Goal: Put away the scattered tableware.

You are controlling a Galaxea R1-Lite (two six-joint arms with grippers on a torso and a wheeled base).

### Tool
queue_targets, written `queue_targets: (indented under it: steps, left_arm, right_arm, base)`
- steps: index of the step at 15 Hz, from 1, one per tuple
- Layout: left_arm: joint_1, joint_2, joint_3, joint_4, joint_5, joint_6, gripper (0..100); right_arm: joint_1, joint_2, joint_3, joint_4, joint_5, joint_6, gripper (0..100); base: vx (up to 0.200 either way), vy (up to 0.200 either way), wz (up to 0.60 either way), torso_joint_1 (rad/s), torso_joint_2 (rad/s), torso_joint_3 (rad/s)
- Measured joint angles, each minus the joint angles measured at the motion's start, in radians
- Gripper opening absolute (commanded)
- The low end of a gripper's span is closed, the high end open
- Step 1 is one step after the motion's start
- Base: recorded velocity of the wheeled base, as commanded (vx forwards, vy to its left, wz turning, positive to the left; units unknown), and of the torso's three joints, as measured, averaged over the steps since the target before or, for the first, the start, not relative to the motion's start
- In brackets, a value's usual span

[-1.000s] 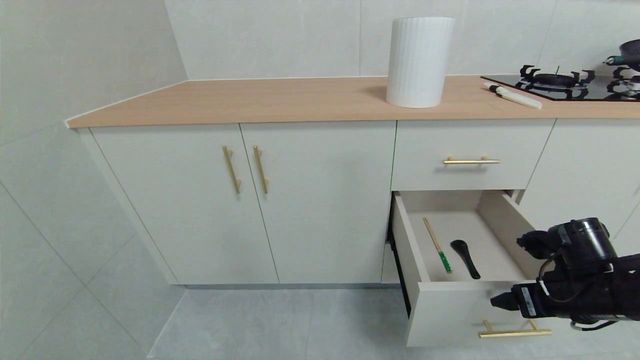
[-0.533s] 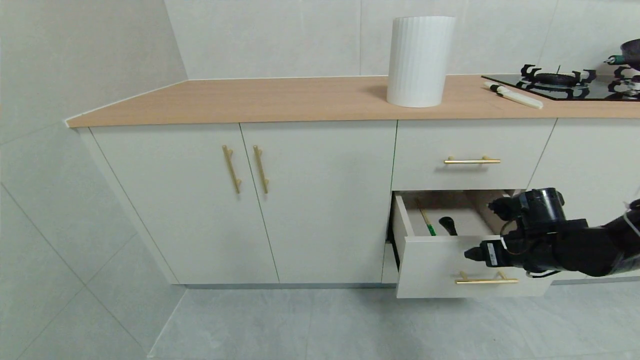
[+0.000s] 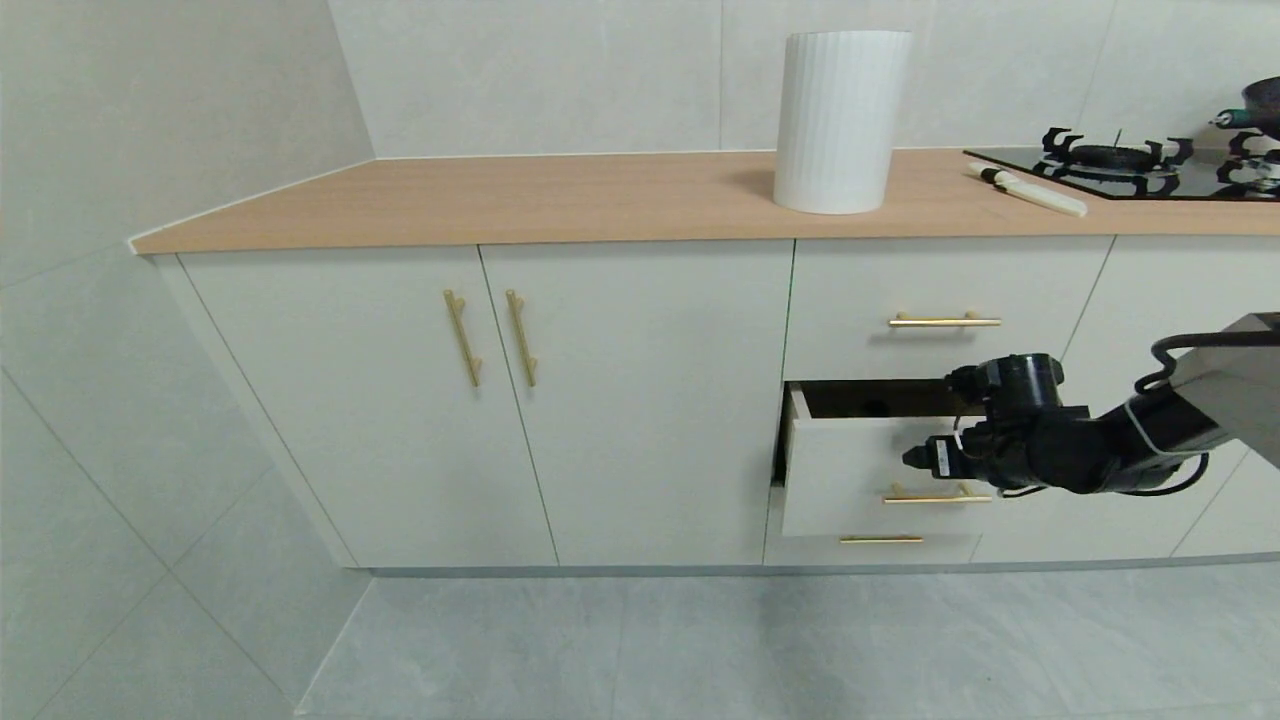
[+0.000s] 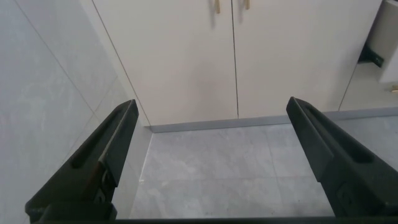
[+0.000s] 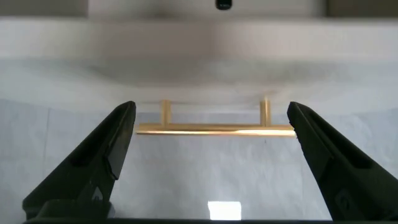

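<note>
The middle drawer (image 3: 850, 475) of the cabinet stands out a little from the cabinet front, with a dark slit open along its top. The slit is in shadow, and I cannot make out what lies inside. The right hand (image 3: 928, 460) is at the drawer's front, just above its gold handle (image 3: 937, 495). Its fingers are spread apart and grip nothing. Seen from the wrist, the hand (image 5: 211, 115) faces the handle (image 5: 214, 129), which spans the gap between the two open fingers. I cannot tell whether the fingertips press on the panel.

Above the drawer sits a shut upper drawer (image 3: 940, 345), and above that runs the wooden bench (image 3: 560, 200). On the bench, straight above the drawer, stands a ribbed white canister (image 3: 838, 120). A white knife (image 3: 1025, 190) lies flat on the bench above and to the right of the drawer, just beside the edge of a black hob (image 3: 1130, 170).

To the left of the drawer are two shut cupboard doors (image 3: 500, 400). The left hand (image 4: 211, 115) hangs over the grey floor (image 4: 205, 174) before those doors, well apart from the drawer, with its fingers wide apart and nothing between them.
</note>
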Motion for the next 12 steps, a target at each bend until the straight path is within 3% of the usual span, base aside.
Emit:
queue_targets:
  steps: [2, 8, 12]
  left_arm:
    - [0.000, 0.000, 0.000, 0.000, 0.000, 0.000, 100]
    - [0.000, 0.000, 0.000, 0.000, 0.000, 0.000, 100]
    - [0.000, 0.000, 0.000, 0.000, 0.001, 0.000, 100]
  right_arm:
    - [-0.002, 0.047, -0.045, -0.040, -0.002, 0.005, 100]
    - [0.001, 0.156, -0.067, -0.353, -0.085, 0.049, 100]
    - [0.005, 0.209, -0.115, -0.406, -0.133, 0.077, 100]
  base:
    - [0.000, 0.000, 0.00, 0.000, 0.00, 0.000]
    - [0.000, 0.000, 0.00, 0.000, 0.00, 0.000]
    - [0.000, 0.000, 0.00, 0.000, 0.00, 0.000]
